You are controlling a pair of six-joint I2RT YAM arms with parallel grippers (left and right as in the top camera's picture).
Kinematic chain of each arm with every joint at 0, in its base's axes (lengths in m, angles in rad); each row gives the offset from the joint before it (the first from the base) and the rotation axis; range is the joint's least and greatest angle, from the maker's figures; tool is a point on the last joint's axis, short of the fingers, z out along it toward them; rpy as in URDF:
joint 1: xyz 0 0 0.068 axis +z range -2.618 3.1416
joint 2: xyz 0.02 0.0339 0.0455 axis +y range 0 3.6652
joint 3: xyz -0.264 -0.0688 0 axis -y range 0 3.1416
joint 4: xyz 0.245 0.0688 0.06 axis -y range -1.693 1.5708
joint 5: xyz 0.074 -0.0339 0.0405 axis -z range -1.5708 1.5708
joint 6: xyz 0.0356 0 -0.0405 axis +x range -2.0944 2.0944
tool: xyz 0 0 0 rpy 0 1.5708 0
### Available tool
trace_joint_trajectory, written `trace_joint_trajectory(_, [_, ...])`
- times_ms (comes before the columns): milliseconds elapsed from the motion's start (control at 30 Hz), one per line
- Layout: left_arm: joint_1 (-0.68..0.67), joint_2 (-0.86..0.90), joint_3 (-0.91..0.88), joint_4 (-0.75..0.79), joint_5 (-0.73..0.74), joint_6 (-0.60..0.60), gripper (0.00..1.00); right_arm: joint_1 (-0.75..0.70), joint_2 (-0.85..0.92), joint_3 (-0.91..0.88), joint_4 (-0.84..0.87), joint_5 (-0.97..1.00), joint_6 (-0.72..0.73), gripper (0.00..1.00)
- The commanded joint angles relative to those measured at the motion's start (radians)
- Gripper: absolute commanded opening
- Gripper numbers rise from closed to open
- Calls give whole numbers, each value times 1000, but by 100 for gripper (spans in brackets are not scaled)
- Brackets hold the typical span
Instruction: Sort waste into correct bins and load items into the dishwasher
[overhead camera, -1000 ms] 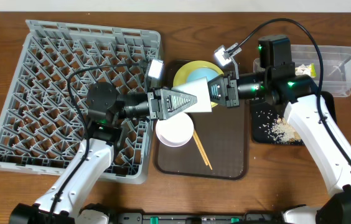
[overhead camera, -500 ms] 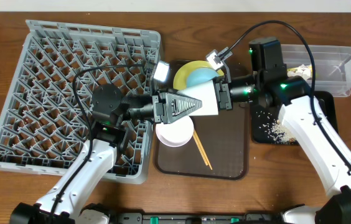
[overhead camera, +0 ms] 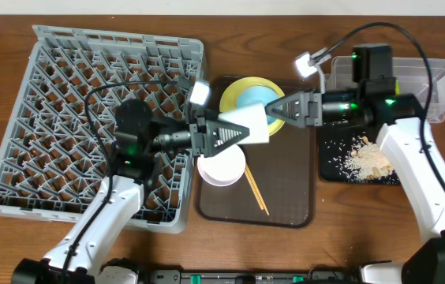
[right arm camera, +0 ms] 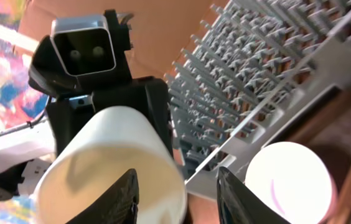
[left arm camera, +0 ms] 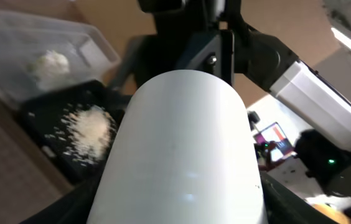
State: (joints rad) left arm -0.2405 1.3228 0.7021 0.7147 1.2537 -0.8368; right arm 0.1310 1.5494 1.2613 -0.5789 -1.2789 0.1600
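Observation:
My left gripper [overhead camera: 246, 132] is shut on the small white cup [overhead camera: 254, 126] and holds it on its side above the brown tray's far edge. In the left wrist view the cup [left arm camera: 182, 143] fills the lower middle of the frame. My right gripper [overhead camera: 274, 113] stands open just right of the cup's mouth. In the right wrist view its fingertips [right arm camera: 126, 193] flank the cup's rim [right arm camera: 110, 168]. Under the cup lie the yellow plate [overhead camera: 238, 91] and the light blue bowl [overhead camera: 252, 96]. The white bowl [overhead camera: 221, 164] and the chopsticks [overhead camera: 256, 192] rest on the brown tray.
The grey dish rack [overhead camera: 88, 110] fills the left side, behind my left arm. The brown serving tray [overhead camera: 286, 189] lies in the middle. The black tray [overhead camera: 329, 162] at the right holds rice scraps [overhead camera: 360, 162]. The clear tub [overhead camera: 428, 79] stands behind it.
My right gripper has opened, let go of the white cup and drawn back to the right. The left gripper keeps hold of the cup in almost the same place.

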Motion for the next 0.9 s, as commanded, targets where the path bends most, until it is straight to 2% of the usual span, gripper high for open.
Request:
trace_joint_trajectory(0, [53, -4, 21, -23, -11, 93, 6, -51, 6, 2, -1, -31, -13, 40])
trace_joint_trajectory(167, [144, -4, 21, -165, -111, 186, 6, -101, 6, 2, -2, 11, -15, 38])
trace_joint_trajectory(300, [219, -4, 21, -287, -218, 250, 6, -112, 6, 2, -46, 169, -16, 35])
trace_joint_trajectory(600, [429, -40, 23, -431, -293, 265, 6, -112, -14, 4, -240, 449, -118, 33])
trace_joint_trajectory(667, [470, -63, 25, -475, -311, 299, 6, -112, -35, 6, -271, 516, -125, 34])
trace_joint_trajectory(867, [554, -150, 94, -761, -476, 438, 6, -112, -123, 7, -306, 642, -150, 36])
